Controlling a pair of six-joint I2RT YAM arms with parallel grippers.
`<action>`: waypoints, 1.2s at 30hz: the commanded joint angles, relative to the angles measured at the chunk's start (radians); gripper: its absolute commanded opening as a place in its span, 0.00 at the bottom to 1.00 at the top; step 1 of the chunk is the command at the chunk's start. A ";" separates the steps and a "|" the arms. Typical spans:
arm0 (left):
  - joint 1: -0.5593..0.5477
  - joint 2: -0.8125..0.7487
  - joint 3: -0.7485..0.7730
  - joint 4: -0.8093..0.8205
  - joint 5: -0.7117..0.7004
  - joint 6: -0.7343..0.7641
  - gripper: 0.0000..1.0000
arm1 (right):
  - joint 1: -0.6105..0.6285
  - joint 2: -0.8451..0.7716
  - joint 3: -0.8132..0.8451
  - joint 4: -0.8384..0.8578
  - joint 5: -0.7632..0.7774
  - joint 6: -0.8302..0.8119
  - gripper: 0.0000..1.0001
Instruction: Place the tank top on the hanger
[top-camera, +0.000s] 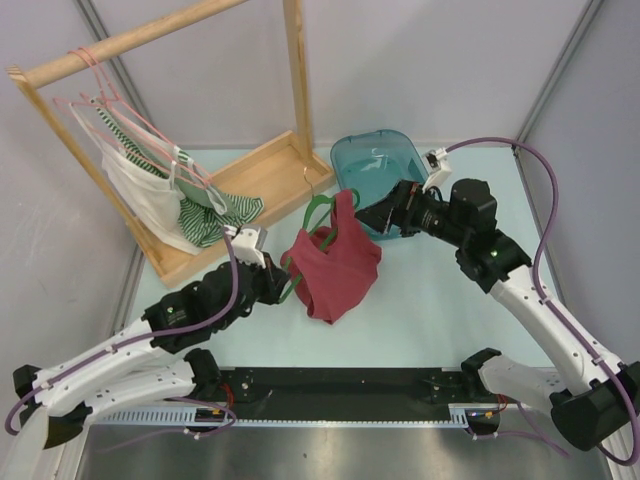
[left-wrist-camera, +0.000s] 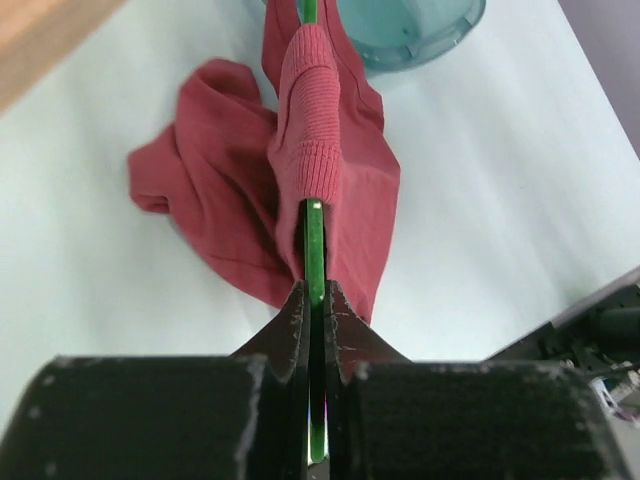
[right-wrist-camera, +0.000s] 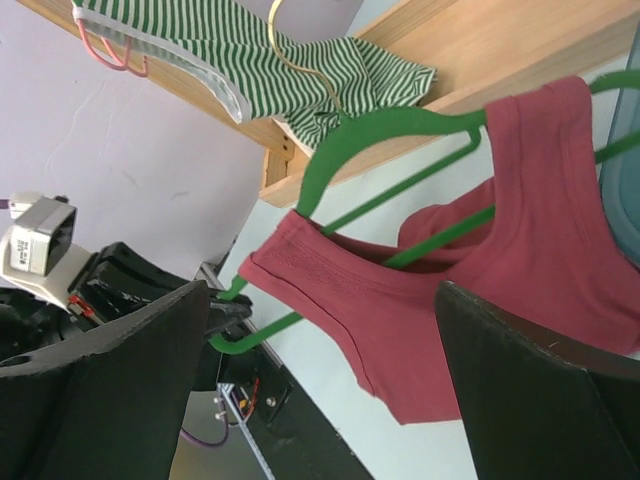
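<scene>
Walls (top-camera: 420, 60): pale grey panels with grey metal strips, behind the wooden rack (top-camera: 296, 70).
Tabletop (top-camera: 440, 300): pale mint, under and right of the rack.
Light: even, with soft shadows below the rack.

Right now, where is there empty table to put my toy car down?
The biggest bare patch of pale green table lies between the dark red fabric tank top, the right arm and the black base rail. It's crowded around the thin green plastic hanger, teal plastic tub and wooden clothes rack.

No readable text anywhere (no labels either).
</scene>
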 joint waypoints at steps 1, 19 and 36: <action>0.001 -0.042 0.035 0.055 -0.084 0.075 0.00 | -0.011 -0.019 0.005 -0.017 -0.009 -0.027 1.00; 0.001 -0.069 0.023 0.268 -0.342 0.204 0.00 | -0.124 -0.081 -0.062 -0.034 -0.068 -0.032 1.00; 0.001 -0.190 -0.155 0.506 -0.298 0.319 0.00 | -0.021 -0.012 -0.098 0.162 -0.052 0.103 1.00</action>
